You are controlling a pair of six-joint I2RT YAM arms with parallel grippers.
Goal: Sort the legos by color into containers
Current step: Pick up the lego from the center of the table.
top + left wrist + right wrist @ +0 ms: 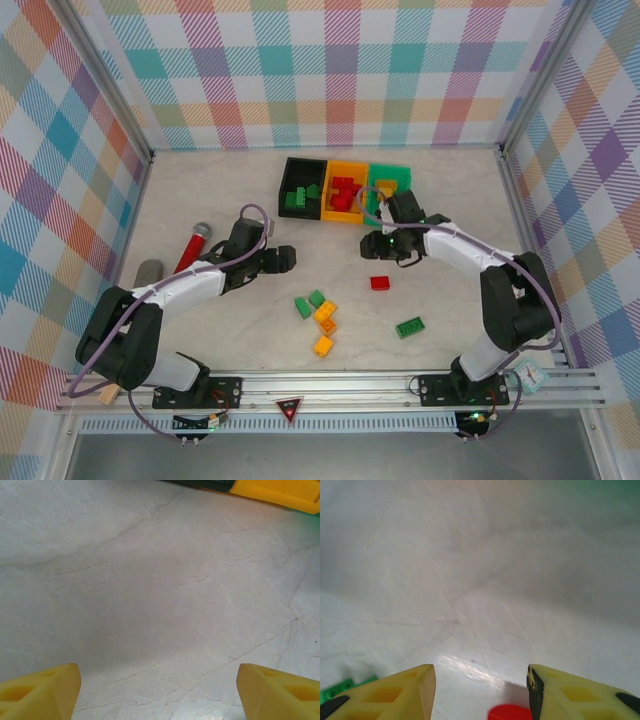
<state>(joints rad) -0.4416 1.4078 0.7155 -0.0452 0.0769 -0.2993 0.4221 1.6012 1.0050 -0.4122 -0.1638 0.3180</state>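
Three joined containers stand at the back: a black bin (297, 170) with green legos, an orange bin (345, 170) with red ones, and a green bin (392, 172) with yellow ones. Loose legos lie mid-table: a red one (380, 283), a green one (410, 327), two green ones (303, 307), and three orange ones (325, 312). My right gripper (383, 238) hovers open and empty just in front of the bins, and in its wrist view (480, 690) the red lego (510, 713) lies below the jaws. My left gripper (283, 260) (159, 690) stands open over bare table.
A red-and-grey microphone-like stick (193, 246) and a grey cylinder (148, 272) lie at the left beside my left arm. The orange bin's edge (280, 490) shows at the top of the left wrist view. Checked walls close in three sides.
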